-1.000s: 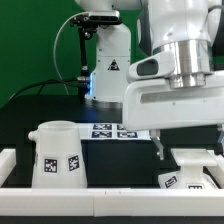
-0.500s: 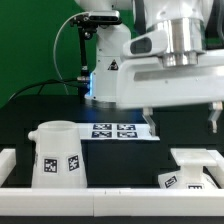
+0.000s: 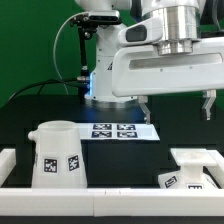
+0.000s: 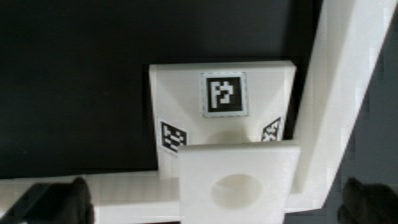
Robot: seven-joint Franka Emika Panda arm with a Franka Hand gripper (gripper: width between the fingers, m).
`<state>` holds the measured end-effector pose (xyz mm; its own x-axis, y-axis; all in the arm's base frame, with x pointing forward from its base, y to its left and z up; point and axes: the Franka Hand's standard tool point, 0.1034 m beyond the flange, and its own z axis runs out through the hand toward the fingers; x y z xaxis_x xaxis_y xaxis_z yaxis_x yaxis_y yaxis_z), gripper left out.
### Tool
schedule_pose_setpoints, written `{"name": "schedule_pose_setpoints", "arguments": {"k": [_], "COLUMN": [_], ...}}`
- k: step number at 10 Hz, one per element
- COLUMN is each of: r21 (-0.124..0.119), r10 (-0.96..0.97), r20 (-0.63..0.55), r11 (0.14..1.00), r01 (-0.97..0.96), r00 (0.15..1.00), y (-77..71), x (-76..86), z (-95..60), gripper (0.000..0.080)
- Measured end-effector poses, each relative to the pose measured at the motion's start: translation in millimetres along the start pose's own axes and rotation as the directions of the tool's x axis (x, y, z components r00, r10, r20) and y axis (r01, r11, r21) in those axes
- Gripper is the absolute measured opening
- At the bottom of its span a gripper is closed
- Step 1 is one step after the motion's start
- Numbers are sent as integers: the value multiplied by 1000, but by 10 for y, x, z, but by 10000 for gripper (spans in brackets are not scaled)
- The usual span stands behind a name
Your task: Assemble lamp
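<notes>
The lamp shade [image 3: 57, 153], a white tapered bucket with square tags, stands at the exterior view's left. The blocky lamp base [image 3: 192, 168] lies at the right by the front rail. In the wrist view the base [image 4: 222, 95] shows a tag on top and a round socket hole [image 4: 238, 187]. My gripper [image 3: 175, 105] hangs well above the base, open and empty, with its dark fingertips [image 4: 50, 201] spread wide to either side of the base. The bulb's end peeks out from behind the shade's left side.
The marker board [image 3: 120, 130] lies flat on the black table behind the shade. A white rail [image 3: 100, 205] runs along the front, with side rails [image 3: 8, 160]; one rail also shows in the wrist view [image 4: 338, 70]. The robot's base stands at the back.
My gripper has risen from just above the lamp base to well above it, staying open. The lamp parts have not moved.
</notes>
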<state>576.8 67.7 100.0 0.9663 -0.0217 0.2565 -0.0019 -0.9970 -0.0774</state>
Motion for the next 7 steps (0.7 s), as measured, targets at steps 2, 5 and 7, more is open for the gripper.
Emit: {"name": "schedule_pose_setpoints", "arguments": {"k": [2, 5, 7], "r21": [-2, -40, -36], "r10": [-15, -126, -85], "r20": [22, 75, 142], "r11": [1000, 991, 995], "r01": [15, 129, 91], "r00": [1000, 989, 986], "y": [19, 391, 471], "x": [-77, -462, -657], "z": [-14, -282, -291], "gripper": [699, 699, 699]}}
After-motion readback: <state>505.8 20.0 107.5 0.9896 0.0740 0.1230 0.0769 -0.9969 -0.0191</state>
